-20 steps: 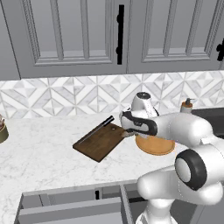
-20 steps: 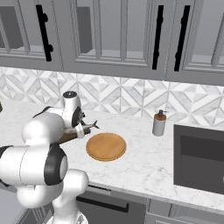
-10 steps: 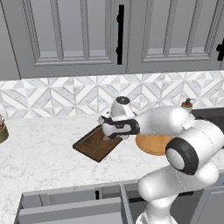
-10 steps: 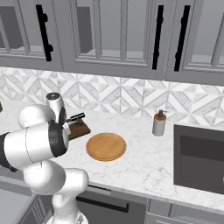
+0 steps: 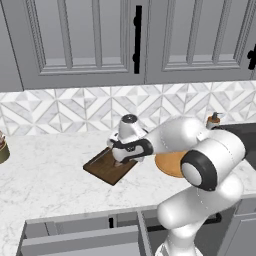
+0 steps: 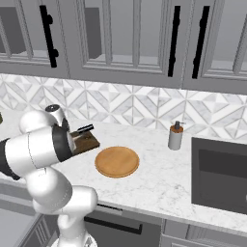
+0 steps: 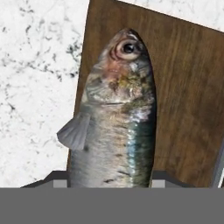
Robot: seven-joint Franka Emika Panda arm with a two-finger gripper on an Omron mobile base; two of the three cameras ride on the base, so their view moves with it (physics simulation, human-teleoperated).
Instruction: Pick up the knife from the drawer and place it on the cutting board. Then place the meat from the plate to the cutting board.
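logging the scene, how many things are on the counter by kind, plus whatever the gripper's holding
cutting board: 1
knife: 1, on the board
plate: 1
soap bottle: 1
meat: 1, a fish in the gripper over the board
pot: 1
total: 6

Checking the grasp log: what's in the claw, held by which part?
The fish, gripped around its middle, head pointing away, over the cutting board.
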